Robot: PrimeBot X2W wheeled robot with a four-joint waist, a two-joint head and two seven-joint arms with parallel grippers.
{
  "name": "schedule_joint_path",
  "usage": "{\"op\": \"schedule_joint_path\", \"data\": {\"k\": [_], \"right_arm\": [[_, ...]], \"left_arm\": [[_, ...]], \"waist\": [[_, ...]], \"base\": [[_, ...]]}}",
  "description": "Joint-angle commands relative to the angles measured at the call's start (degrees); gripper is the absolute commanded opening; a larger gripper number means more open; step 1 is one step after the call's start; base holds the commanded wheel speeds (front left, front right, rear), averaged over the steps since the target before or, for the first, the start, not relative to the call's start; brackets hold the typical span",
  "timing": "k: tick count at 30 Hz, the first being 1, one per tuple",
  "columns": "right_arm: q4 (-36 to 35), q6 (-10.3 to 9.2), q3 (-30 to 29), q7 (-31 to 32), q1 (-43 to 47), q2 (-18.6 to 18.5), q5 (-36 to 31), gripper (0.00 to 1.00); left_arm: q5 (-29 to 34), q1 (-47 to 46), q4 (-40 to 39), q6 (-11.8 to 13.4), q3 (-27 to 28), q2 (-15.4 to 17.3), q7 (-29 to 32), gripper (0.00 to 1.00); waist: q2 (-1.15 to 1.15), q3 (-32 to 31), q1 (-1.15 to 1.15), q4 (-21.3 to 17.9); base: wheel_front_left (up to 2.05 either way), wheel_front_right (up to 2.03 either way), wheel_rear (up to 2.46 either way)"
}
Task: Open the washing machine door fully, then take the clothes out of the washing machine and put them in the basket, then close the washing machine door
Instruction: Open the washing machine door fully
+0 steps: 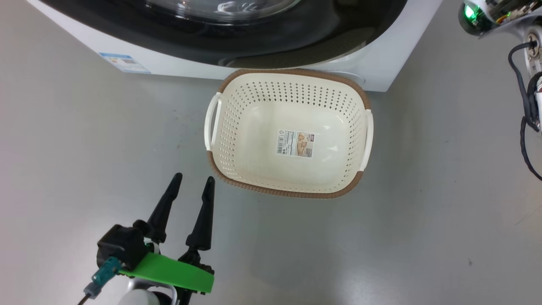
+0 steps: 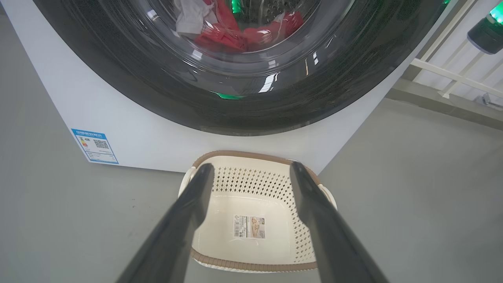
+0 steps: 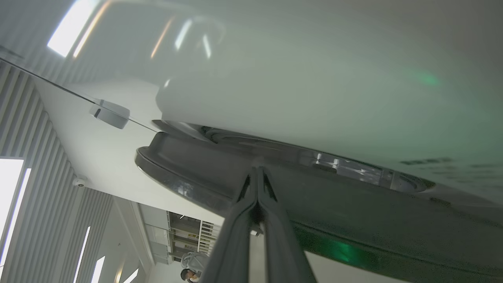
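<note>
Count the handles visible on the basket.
2: the left handle and the right handle, on opposite short sides of the basket in the head view. None seems hidden.

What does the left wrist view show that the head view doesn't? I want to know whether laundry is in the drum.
The left wrist view adds the clothes, red and white, behind the glass of the washing machine door, and a white railing at the right. The head view adds the green plate behind the left gripper and dark cables at the right edge. Both share the empty basket on the floor in front of the washing machine, its blue label, and the left gripper's open fingers.
</note>
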Motion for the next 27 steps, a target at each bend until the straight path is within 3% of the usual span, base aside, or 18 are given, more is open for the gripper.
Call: {"op": "schedule_joint_path", "data": {"k": [1, 27], "right_arm": [[-0.91, 0.03, -0.06, 0.25, -1.31, 0.8, -0.77, 0.0], [1.18, 0.03, 0.77, 1.82, -2.02, 2.74, -8.46, 0.0]], "left_arm": [[-0.36, -0.54, -0.98, -0.38, 1.43, 0.83, -0.69, 1.0], [-2.35, -0.85, -1.0, -0.55, -0.28, 0.83, -0.69, 1.0]], "waist": [[0.0, 0.51, 0.0, 0.45], [0.0, 0.41, 0.0, 1.74]], "base": [[0.0, 0.0, 0.0], [0.0, 0.0, 0.0]]}}
